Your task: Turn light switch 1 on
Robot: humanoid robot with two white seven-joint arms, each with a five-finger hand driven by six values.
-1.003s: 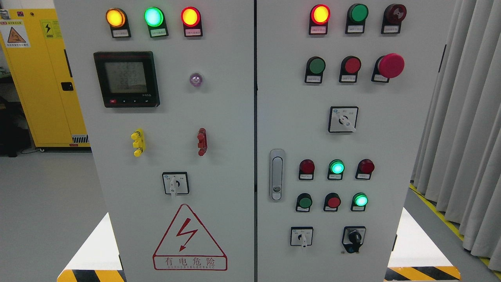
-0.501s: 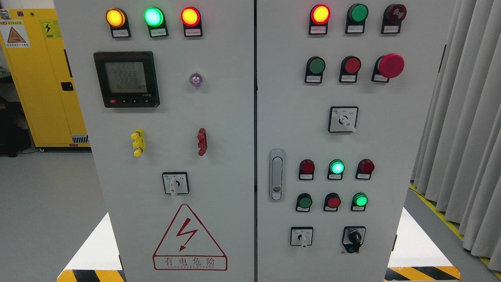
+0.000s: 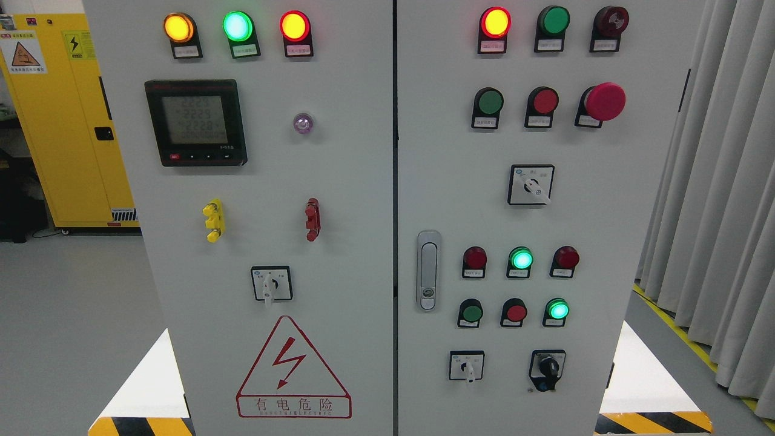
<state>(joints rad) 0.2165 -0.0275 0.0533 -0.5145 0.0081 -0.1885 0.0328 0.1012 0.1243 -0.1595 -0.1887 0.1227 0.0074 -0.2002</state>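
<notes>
You see no change on the panel (image 3: pixel 339 181) vs 1 s ago; no robot hand in view, state unknown, task not started.

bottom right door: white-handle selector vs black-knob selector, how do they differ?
The white selector sits on the left and has a slim white lever on a white square plate; the black selector on the right has a chunky black knob on a black-edged silver-grey plate. The white one's lever points down; the black one's pointing I can't make out. Both are rotary switches in the door's bottom row, at the same height.
</notes>
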